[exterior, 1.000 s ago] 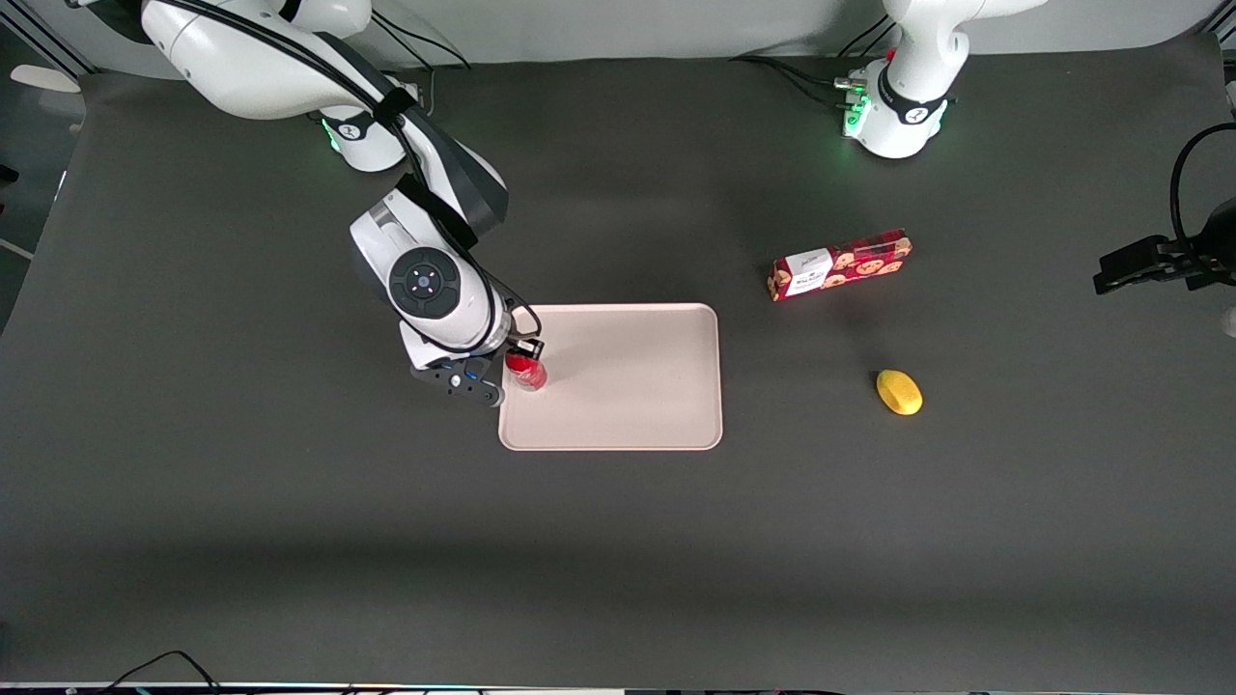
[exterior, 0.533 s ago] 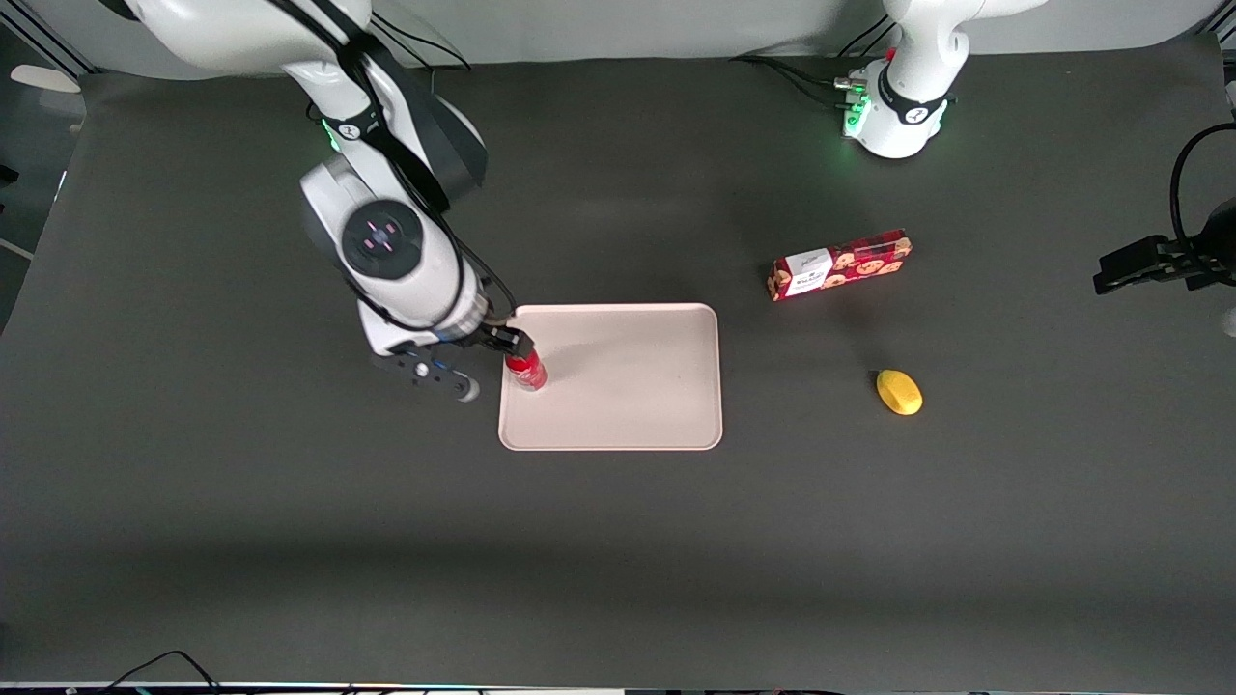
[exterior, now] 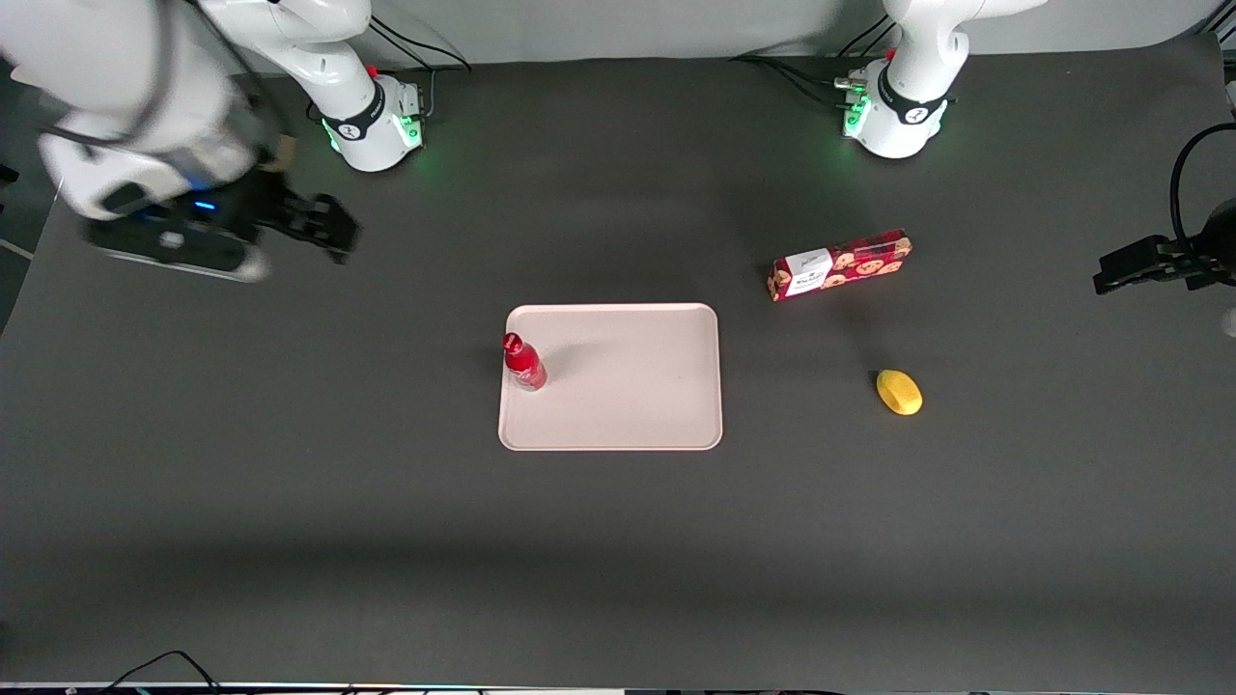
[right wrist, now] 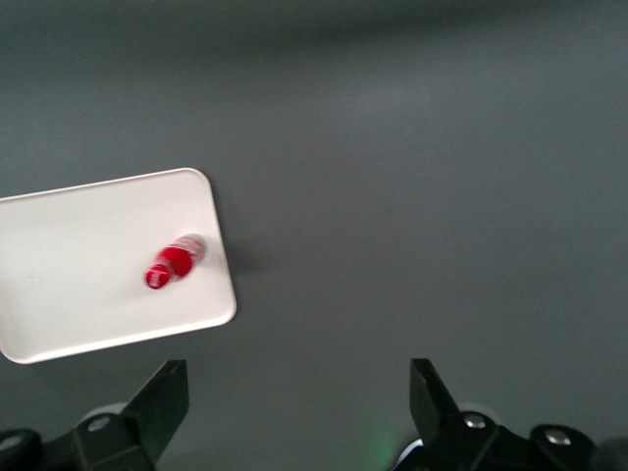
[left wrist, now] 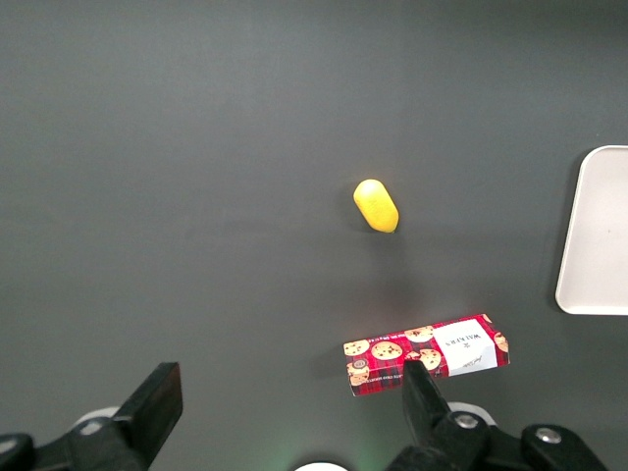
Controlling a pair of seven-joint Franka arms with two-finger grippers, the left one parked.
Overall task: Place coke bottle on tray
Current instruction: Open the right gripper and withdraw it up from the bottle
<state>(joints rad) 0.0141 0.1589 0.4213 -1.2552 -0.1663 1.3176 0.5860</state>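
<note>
One bottle (exterior: 524, 363) — one tray (exterior: 628, 405) — one box (exterior: 840, 264)

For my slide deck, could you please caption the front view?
Coke bottle standing upright on the tray, open claw raised clear near the working arm's base.

Even overhead light, soft shadows on matte desk (exterior: 618, 541), motion blur on raised tool (exterior: 323, 224), wrist views slightly soft.

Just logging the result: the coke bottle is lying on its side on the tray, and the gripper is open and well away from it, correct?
Not quite. The coke bottle stands upright on the tray, near its edge toward the working arm, as the front view shows. The gripper is indeed open and well away from it.
</note>
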